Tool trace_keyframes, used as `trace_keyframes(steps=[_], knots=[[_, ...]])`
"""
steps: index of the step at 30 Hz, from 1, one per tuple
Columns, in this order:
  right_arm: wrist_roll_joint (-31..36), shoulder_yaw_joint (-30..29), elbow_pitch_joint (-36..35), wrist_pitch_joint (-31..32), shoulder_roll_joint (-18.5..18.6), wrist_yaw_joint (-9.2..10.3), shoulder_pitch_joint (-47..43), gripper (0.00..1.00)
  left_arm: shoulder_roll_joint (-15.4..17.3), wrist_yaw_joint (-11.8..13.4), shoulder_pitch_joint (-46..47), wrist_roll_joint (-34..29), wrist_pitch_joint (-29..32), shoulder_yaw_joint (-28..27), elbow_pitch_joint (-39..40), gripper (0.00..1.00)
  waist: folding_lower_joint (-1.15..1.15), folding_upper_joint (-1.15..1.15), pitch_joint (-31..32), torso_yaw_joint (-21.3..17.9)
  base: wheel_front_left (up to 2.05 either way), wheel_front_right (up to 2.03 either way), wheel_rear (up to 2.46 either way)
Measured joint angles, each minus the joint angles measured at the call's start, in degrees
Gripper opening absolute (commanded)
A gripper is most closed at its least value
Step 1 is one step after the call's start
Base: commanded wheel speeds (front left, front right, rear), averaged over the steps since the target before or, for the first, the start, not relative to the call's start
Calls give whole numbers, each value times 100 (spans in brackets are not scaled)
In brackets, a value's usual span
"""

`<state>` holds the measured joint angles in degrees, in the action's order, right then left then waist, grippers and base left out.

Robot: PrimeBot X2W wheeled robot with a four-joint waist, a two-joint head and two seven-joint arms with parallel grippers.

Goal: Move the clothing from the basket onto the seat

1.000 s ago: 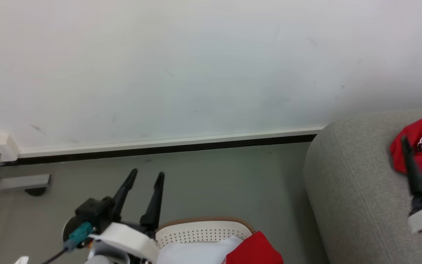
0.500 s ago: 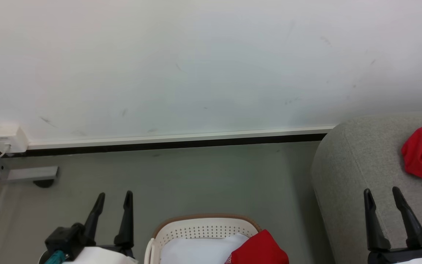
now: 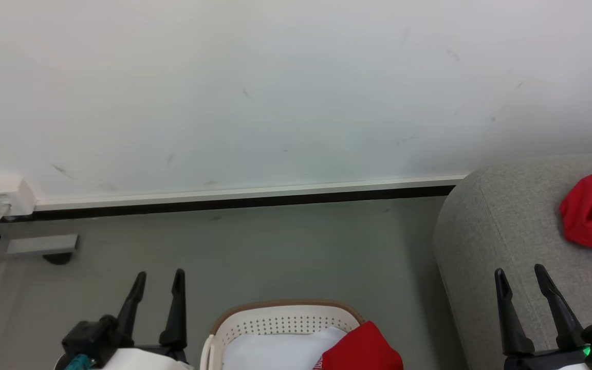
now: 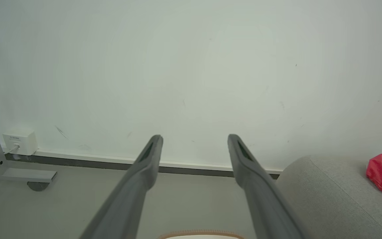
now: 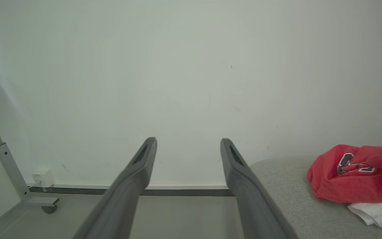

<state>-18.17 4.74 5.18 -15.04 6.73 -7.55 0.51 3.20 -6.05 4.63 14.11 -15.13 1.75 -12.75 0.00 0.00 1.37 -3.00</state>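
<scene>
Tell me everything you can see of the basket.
The basket is cream-white plastic with rows of small holes and a tan-brown rim band. It stands upright on the grey floor, cut off by the head view's bottom edge. White fabric and a red garment lie in it, the red covering its right rim.

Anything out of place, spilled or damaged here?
Nothing spilled or damaged. One red garment bulges over the basket's right rim; a second garment lies crumpled on the seat. The wall has faint scuffs.

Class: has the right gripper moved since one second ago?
Yes. The right gripper has drawn back from the red garment on the seat, toward the lower edge of the head view.
</scene>
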Motion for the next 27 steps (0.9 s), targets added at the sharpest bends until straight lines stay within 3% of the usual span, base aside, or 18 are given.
trace_keyframes(steps=[18,27], knots=[[-52,145,99,0,26,0,57,100,-36,-98,0,-51,0,25,-66,100,0,0,4,-36,0,0,0],[-172,52,276,-1,179,0,176,100,-40,-100,52,-14,1,276,-293,100,0,0,-112,-259,0,0,0]])
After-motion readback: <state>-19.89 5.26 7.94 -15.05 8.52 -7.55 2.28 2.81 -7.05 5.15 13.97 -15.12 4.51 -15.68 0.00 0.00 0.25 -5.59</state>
